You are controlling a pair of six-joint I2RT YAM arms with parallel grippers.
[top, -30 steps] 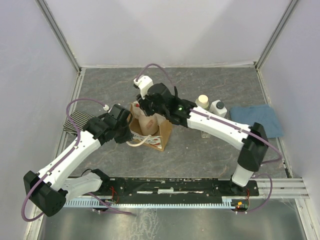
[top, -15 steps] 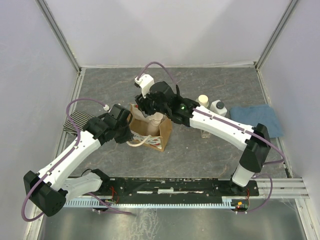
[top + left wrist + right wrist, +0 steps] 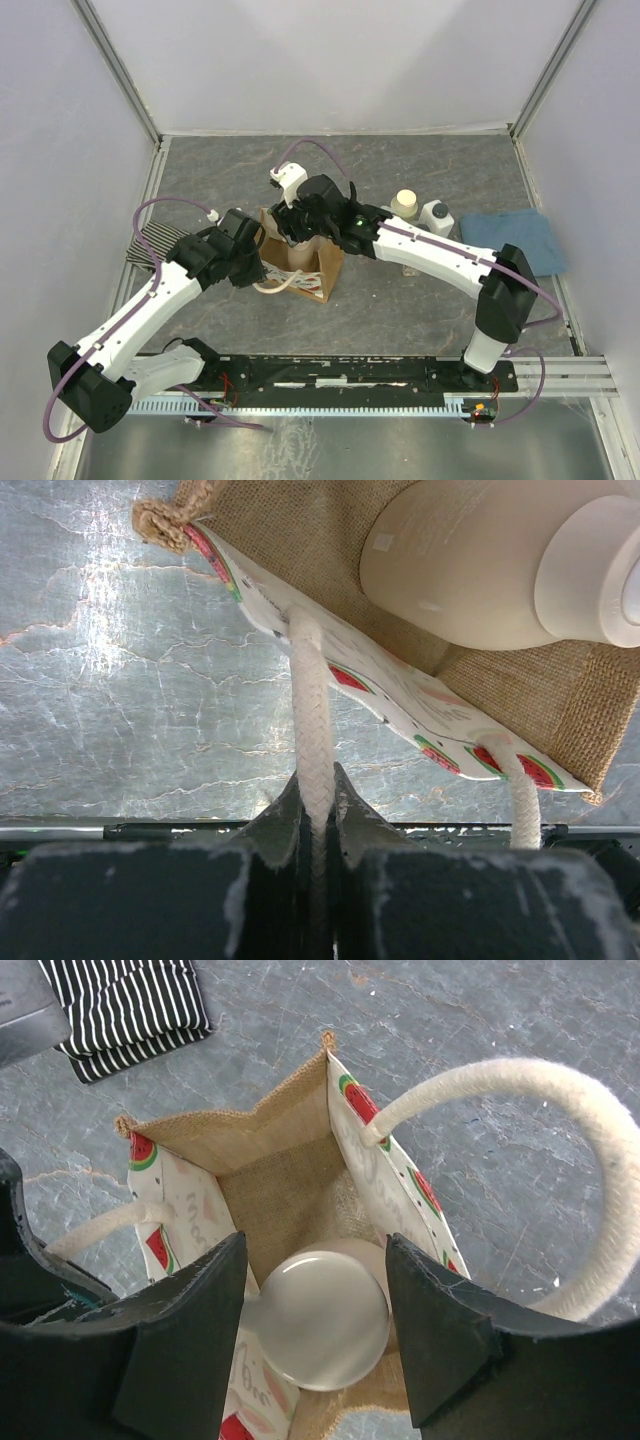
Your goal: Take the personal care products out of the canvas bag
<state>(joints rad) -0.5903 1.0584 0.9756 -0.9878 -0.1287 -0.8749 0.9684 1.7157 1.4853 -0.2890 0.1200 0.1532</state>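
The canvas bag (image 3: 318,272) stands upright mid-table, tan with a white watermelon-print panel (image 3: 400,685). My left gripper (image 3: 262,272) is shut on its near cream rope handle (image 3: 312,720). A tan pump bottle (image 3: 318,1328) stands inside the bag and also shows in the left wrist view (image 3: 470,565). My right gripper (image 3: 315,1248) hangs over the bag mouth, open, one finger on each side of the bottle's round top; in the top view (image 3: 300,237) it hides only the bottle's top. A pale bottle with a cream cap (image 3: 405,203) and a white bottle (image 3: 436,213) stand on the table to the right.
A folded blue cloth (image 3: 520,240) lies at the right edge. A black-and-white striped cloth (image 3: 152,245) lies at the left, also in the right wrist view (image 3: 125,1005). The bag's other handle (image 3: 520,1095) arcs to the right of my right fingers.
My right gripper has moved down and nearer over the bag mouth, now straddling the tan bottle's top and covering it from above. The left arm has held still on the handle.
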